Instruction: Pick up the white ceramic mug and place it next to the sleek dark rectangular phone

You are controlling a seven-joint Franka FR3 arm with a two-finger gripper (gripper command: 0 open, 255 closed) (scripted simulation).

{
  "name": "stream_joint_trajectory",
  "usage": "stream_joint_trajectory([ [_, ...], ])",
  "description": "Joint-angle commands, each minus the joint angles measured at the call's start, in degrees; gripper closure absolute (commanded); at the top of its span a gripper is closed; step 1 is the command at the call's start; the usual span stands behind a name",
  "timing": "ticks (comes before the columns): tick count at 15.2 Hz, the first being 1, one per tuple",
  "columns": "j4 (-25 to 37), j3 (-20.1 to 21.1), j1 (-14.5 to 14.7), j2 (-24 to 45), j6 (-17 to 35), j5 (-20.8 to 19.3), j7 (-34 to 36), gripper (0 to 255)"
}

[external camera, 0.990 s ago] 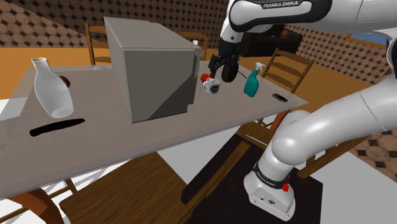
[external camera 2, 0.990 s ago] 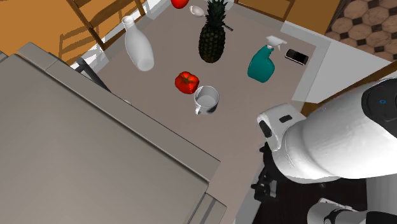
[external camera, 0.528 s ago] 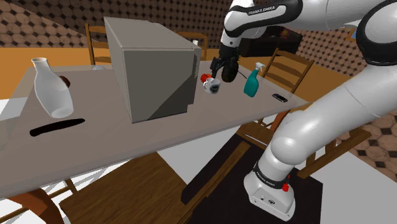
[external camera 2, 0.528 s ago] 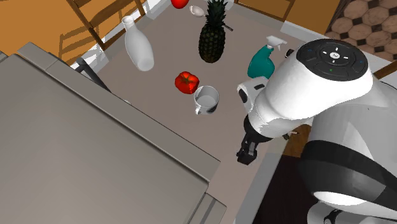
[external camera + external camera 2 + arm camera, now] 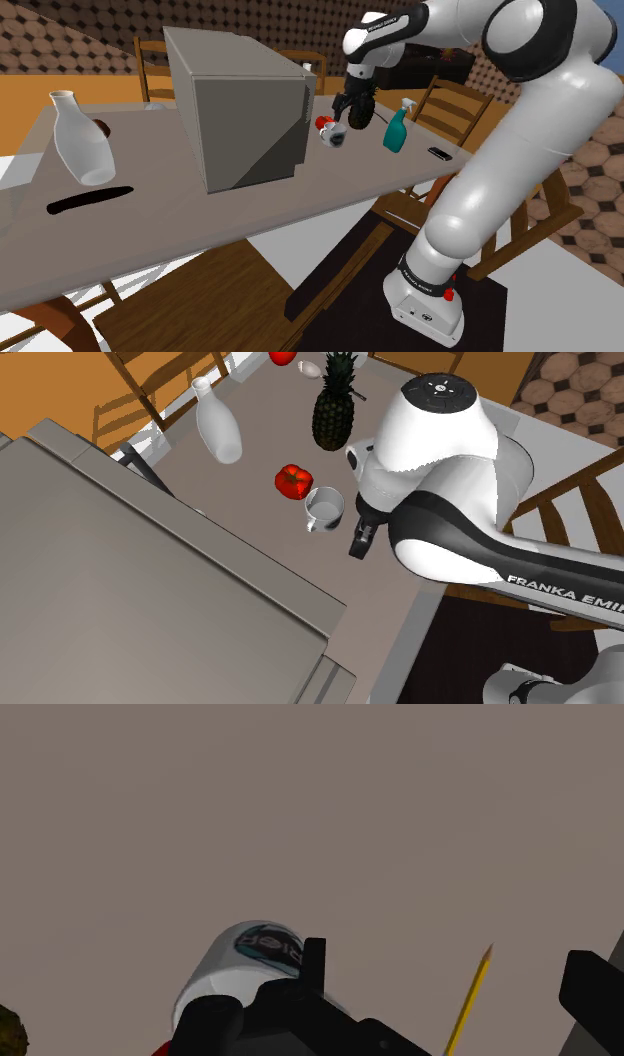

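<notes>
Mug upright on table (red fruit beside), jaws apart

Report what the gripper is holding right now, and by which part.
Nothing is held. The fingers stand apart in the wrist view, table between them; the white mug stands on the table beside the gripper, not between the fingers.

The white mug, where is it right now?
In the second exterior view the white mug stands on the table just lower right of the red item, the gripper beside it.
</notes>
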Motion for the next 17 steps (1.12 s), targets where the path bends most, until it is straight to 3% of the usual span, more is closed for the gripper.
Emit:
stream_joint_trajectory([
  [1, 3.19, -1.56, -0.55, 4.81, 0.98, 2.47, -3.31, 0],
  [7, 14.81, -3.56, -4.54, 19.0, 0.78, 10.83, -12.27, 0],
  [14, 32.06, -2.17, -12.59, 35.26, -2.85, 18.67, -18.91, 0],
  [17, 31.0, -1.78, -12.67, 36.11, -1.03, 19.18, -19.23, 0],
])
